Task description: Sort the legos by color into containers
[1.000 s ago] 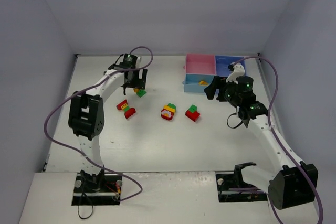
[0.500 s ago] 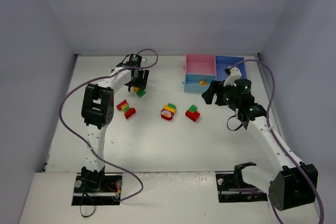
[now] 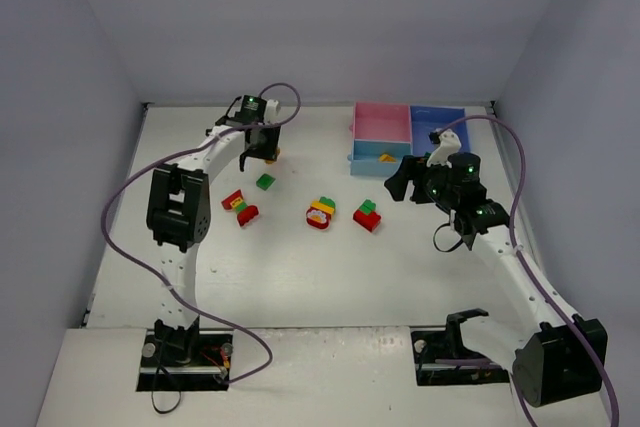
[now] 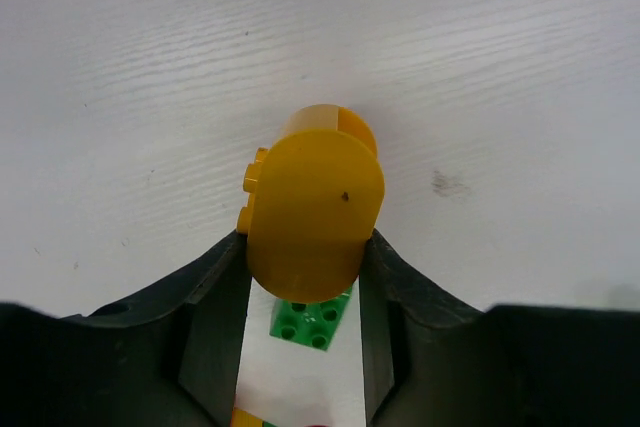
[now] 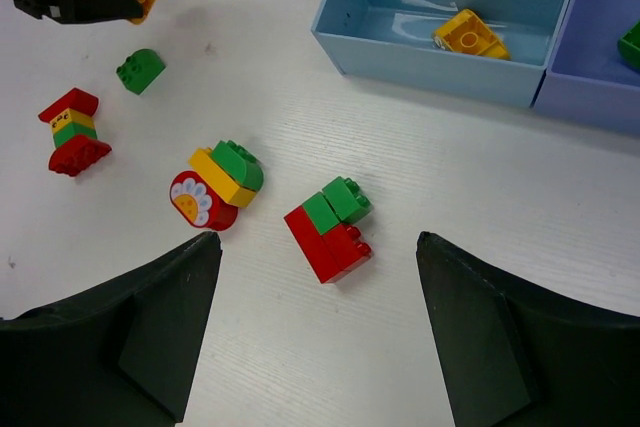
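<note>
Pale lilac walls on three sides of a white, wood-grained desk. At the far right, joined containers: pink, light blue, medium blue. Right claw spread wide, gripping nothing, over a red-green clump. Left claw clamped on a yellow-orange lego over the desk's far left. Long axis along the fingers, rounded end pointing outward.

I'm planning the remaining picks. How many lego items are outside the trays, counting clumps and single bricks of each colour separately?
Multicolour stuck-together plastic lego clumps: 3
Single green plastic brick: 1
Single yellow-orange rounded plastic brick, gripped in the left tool: 1
Total: 5
</note>
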You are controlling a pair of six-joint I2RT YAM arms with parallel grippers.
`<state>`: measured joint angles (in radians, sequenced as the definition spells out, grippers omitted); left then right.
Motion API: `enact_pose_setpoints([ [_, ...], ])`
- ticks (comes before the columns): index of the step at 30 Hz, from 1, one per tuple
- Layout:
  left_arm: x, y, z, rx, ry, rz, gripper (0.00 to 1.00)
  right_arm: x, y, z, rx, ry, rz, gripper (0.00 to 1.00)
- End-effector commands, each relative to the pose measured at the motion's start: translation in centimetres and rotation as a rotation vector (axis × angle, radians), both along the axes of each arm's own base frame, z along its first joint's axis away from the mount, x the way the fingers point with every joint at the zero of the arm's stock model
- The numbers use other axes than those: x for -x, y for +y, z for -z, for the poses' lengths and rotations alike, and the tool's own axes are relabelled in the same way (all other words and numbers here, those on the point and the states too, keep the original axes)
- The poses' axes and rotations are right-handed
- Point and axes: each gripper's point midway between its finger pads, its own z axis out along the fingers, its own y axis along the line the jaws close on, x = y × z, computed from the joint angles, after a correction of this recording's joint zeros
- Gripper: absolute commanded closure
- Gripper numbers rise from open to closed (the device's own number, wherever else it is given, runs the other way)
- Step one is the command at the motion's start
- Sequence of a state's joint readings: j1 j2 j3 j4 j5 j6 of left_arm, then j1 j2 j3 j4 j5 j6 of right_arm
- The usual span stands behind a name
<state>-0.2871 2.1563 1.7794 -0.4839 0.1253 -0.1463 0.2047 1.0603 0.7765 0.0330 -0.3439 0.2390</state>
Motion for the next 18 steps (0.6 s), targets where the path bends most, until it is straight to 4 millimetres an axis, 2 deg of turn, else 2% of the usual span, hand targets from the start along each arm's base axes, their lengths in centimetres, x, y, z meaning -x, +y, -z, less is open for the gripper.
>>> enact_pose_setpoints([
  [1,-0.8,-3.5,-11.5,0.168,-0.273,0.107,0.94,-0.2,0.7,-2.1,-0.041,-0.063,-0.014,0.24],
  [2,-0.5,-4.2,-13.3,0.181,-0.324,0.141,0.94,-0.2,0.7,-2.2,-0.044,-0.065,-0.015,0.24],
  [4,0.2,-5.7,-14.6,0.158,-0.382,0.245,0.94,-0.1,0.7,-2.3,-0.05,-0.063,-0.012,0.24],
  [8,1.7,-10.2,-17.5,0.129,-0.512,0.487,0.94,0.4,0.7,-2.4,-0.06,-0.061,-0.011,0.24],
  [10,1.7,-11.5,-18.2,0.116,-0.549,0.547,0.94,0.7,0.6,-2.6,-0.066,-0.062,-0.003,0.24],
  [11,1.8,-12.8,-17.7,0.127,-0.541,0.587,0.94,0.9,0.6,-2.5,-0.069,-0.058,0.001,0.24],
  [12,1.7,-13.6,-18.8,0.138,-0.57,0.614,0.94,1.0,0.5,-2.5,-0.069,-0.055,0.006,0.24],
  [14,1.8,-15.3,-18.5,0.152,-0.578,0.68,0.94,1.5,0.2,-2.6,-0.076,-0.052,0.019,0.24],
  [16,1.7,-17.1,-19.6,0.152,-0.622,0.722,0.94,2.0,-0.1,-2.8,-0.082,-0.058,0.038,0.24],
  [18,1.6,-18.8,-18.9,0.139,-0.625,0.751,0.94,2.4,-0.3,-3.2,-0.088,-0.072,0.049,0.24],
])
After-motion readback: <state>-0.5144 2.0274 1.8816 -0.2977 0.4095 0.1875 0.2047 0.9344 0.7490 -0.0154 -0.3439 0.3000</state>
